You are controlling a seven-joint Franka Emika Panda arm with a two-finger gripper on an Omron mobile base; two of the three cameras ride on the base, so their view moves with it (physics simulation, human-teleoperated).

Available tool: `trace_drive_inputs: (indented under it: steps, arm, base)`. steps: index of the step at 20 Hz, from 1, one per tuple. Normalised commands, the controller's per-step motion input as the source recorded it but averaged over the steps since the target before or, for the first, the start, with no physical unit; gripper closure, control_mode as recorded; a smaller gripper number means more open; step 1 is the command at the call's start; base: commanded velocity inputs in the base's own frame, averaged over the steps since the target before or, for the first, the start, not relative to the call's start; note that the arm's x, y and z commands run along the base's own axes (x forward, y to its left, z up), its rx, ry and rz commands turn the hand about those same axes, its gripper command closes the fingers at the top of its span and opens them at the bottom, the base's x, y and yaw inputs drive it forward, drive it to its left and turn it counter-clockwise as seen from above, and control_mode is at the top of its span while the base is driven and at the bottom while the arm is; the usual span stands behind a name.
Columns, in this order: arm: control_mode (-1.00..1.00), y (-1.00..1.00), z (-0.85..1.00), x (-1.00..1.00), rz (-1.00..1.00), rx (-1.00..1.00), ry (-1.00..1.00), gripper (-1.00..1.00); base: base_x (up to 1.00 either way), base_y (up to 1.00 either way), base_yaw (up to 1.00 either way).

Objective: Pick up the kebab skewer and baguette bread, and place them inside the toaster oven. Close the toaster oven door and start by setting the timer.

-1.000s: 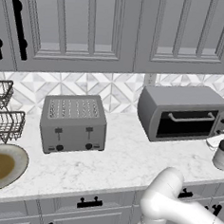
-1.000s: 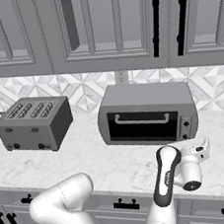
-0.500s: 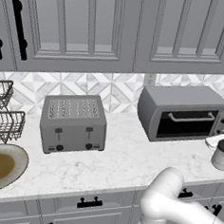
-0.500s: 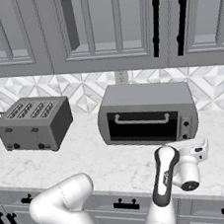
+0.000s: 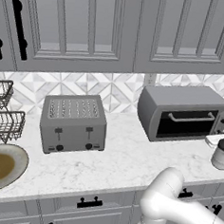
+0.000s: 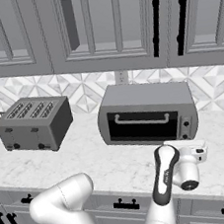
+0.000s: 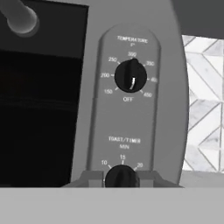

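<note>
The toaster oven (image 5: 180, 112) (image 6: 145, 100) stands on the counter against the backsplash. Its toaster oven door (image 6: 143, 126) (image 7: 39, 109) is closed, dark glass upright, with the bar handle (image 7: 19, 17) at the top. My gripper (image 7: 120, 178) (image 6: 186, 142) is at the oven's right-hand control panel, shut on the timer knob (image 7: 120, 176), with a finger on each side of it. The temperature knob (image 7: 130, 76) sits above. My hand (image 5: 221, 152) shows at the oven's right end. The kebab skewer and the baguette bread are hidden.
A slotted grey pop-up toaster (image 5: 74, 123) (image 6: 33, 123) stands left of the oven. Wire baskets (image 5: 2, 110) and a round plate (image 5: 0, 167) sit at the far left. Wall cabinets (image 5: 115, 28) hang above the counter.
</note>
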Motion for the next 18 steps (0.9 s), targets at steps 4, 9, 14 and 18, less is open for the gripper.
trace_drive_inputs:
  steps: [4,9,14,18]
  arm:
    - [-1.0,0.25,0.38,0.0,0.11,0.28,0.0,1.0]
    - [-1.0,0.35,0.53,0.05,0.11,0.3,0.0,1.0]
    - [-1.0,0.3,0.5,0.1,0.12,0.29,0.0,1.0]
    - [-1.0,0.3,0.48,0.09,0.12,0.29,0.0,1.0]
  base:
    - [0.0,0.0,0.0]
    - [0.0,0.0,0.0]
    - [0.0,0.0,0.0]
    - [0.0,0.0,0.0]
